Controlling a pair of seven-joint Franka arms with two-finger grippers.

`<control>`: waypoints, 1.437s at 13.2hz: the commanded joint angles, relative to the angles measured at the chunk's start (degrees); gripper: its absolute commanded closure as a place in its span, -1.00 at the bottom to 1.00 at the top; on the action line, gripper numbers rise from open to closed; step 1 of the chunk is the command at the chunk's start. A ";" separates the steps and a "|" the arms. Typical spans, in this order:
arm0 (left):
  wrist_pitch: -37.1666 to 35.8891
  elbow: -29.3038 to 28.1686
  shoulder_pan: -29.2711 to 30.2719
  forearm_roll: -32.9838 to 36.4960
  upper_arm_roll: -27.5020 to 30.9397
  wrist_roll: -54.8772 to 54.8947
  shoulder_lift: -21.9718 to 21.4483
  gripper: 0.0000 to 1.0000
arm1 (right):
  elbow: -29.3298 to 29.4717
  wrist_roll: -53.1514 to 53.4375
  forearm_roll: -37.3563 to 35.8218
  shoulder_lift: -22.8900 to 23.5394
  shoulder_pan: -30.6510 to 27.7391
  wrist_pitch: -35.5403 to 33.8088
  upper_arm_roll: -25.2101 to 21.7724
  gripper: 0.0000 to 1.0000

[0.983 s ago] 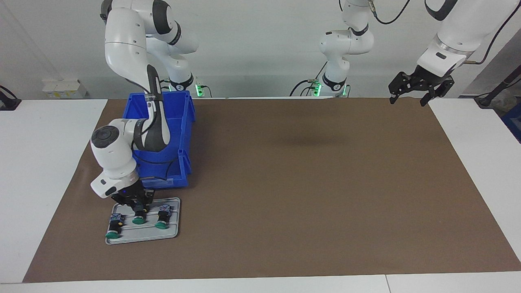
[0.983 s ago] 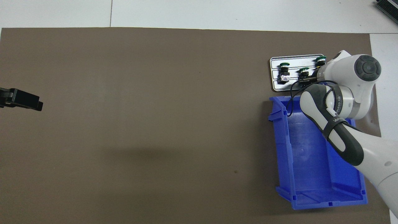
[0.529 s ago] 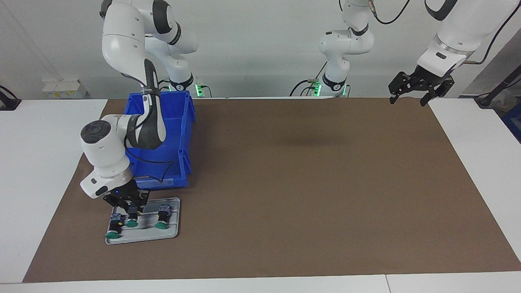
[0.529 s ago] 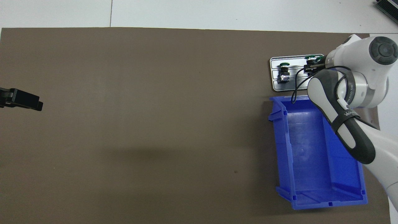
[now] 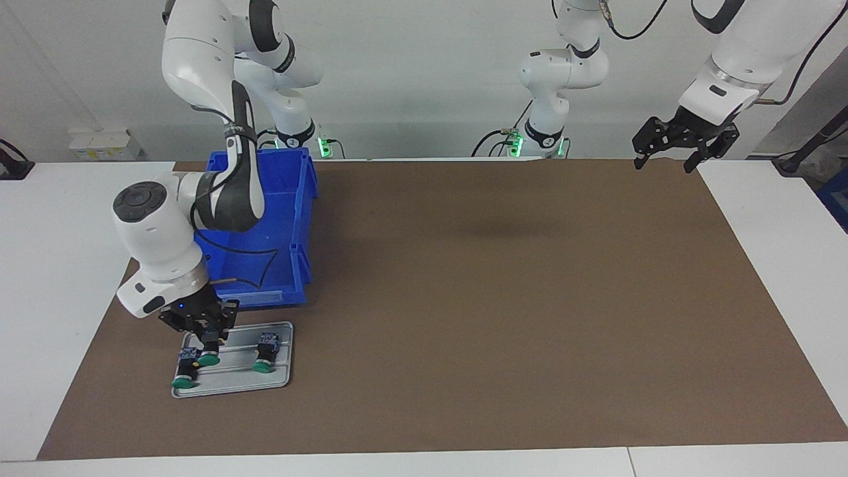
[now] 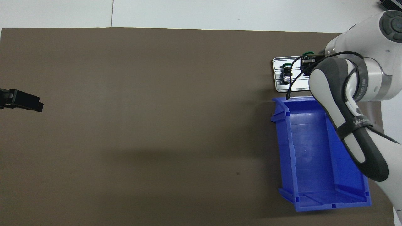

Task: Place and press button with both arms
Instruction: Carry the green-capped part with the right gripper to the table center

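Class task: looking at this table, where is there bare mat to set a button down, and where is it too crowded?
Free: the brown mat from the blue bin toward the left arm's end, under the raised left gripper. Crowded: the tray with its buttons, where the right gripper holds a button.

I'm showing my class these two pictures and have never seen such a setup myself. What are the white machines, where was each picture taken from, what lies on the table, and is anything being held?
The white machines are two robot arms, each ending in a black two-finger gripper. One picture faces the robots from across the table; the other looks down from above their end.

On the brown mat stand an empty blue bin and, farther from the robots, a grey tray with two green-capped buttons lying on it.

The right gripper is shut on a third button, holding it over the tray. The left gripper waits open in the air over the mat's other end, holding nothing.
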 commanded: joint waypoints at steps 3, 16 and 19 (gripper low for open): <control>0.91 -2.02 0.12 -0.60 0.25 0.39 -1.61 -1.00 | 2.51 19.01 -2.02 -0.77 6.48 -4.54 0.37 0.76; 0.91 -2.02 0.12 -0.60 0.25 0.39 -1.61 -1.00 | 2.34 77.21 -3.44 0.28 24.60 -3.84 4.15 0.71; 0.91 -2.02 0.12 -0.60 0.25 0.39 -1.70 -1.00 | 5.12 88.19 -5.80 6.06 28.64 -4.72 4.15 0.69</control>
